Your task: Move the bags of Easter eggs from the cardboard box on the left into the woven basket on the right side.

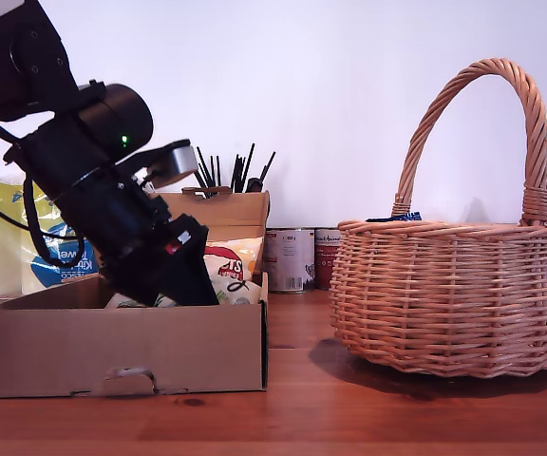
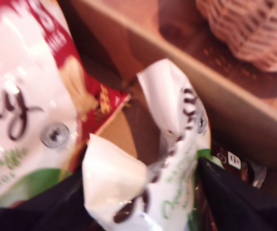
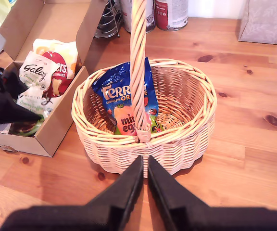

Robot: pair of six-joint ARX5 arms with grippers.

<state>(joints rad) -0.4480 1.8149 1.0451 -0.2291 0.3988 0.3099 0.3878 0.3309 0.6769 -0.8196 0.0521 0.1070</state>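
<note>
Galaxy bag pick in progress

Galaxy bag [image 2: 169, 159] sits in the cardboard box [image 1: 126, 347]; my first gripper [image 2: 150, 199] has its fingers closing around the crumpled top. Squeeze firmly, lift straight up to clear the box wall. My second gripper [image 3: 144, 180] hovers pinched together above the woven basket [image 3: 196, 115], holding nothing.

Two tins [image 1: 300, 258] on the wooden table [image 1: 302, 408], black-stick holder [image 1: 231, 176], kitchen towel pack [image 1: 8, 242] behind.

My exterior view sits low at table height, side-on to the cardboard box [image 1: 126, 347] and woven basket [image 1: 456, 296]. My first wrist view looks close into the box. My second wrist view looks down from above, sharing basket and box.
</note>
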